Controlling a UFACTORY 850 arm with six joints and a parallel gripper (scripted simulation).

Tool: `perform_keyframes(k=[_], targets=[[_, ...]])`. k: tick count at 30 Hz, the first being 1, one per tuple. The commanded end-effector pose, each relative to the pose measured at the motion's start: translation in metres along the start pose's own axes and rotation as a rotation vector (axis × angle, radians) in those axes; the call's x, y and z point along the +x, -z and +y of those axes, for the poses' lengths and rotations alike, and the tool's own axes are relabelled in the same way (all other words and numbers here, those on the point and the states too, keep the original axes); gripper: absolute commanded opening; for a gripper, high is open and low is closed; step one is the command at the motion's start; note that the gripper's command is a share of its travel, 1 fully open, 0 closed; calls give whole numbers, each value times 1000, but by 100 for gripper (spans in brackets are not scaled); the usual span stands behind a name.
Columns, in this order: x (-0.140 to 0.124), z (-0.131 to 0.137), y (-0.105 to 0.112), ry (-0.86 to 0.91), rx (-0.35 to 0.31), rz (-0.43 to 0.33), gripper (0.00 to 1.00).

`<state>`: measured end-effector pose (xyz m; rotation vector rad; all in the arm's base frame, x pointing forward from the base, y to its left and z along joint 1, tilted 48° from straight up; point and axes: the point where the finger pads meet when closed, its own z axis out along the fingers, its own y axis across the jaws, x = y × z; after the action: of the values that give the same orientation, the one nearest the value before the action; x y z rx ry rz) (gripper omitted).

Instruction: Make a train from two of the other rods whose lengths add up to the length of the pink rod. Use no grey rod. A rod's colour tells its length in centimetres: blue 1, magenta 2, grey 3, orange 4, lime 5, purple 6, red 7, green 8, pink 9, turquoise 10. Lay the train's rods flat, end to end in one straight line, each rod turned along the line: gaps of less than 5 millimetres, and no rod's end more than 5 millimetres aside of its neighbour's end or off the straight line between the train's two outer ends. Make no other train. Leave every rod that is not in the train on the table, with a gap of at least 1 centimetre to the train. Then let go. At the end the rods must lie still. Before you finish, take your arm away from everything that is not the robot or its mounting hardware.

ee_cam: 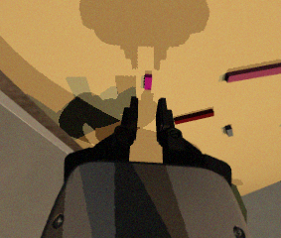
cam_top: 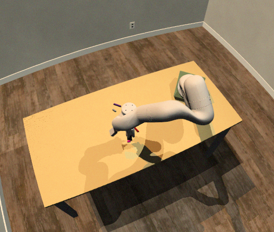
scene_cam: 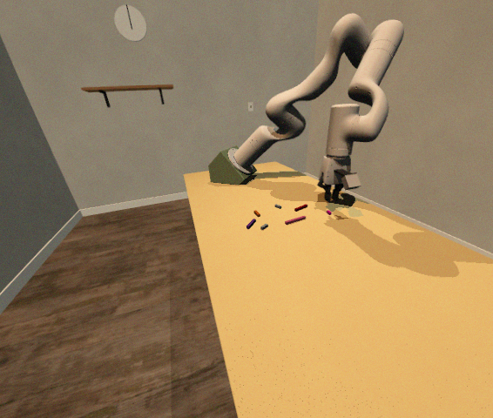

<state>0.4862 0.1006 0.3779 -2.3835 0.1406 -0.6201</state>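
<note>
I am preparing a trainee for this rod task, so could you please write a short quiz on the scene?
1. True or false: the gripper holds a rod.
2. In the wrist view, which rod lies just ahead of the fingertips? A red, B magenta, C purple.
3. Fill in: the pink rod touches ___ other rods.

Key: 1 false, nothing is between the fingers. 2 B, the magenta rod. 3 no.

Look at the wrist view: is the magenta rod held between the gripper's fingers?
No: the magenta rod lies on the table beyond the gripper, whose narrowed fingers show only table between them.
</note>
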Motion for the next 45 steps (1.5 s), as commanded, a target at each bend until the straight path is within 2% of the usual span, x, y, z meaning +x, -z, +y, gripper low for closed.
perform_keyframes(k=[1, 23, 45], targets=[[1, 0, -7, 1, 0, 1, 24], [0, 0, -36, 1, 0, 1, 24], [0, 0, -42, 1, 0, 1, 24]])
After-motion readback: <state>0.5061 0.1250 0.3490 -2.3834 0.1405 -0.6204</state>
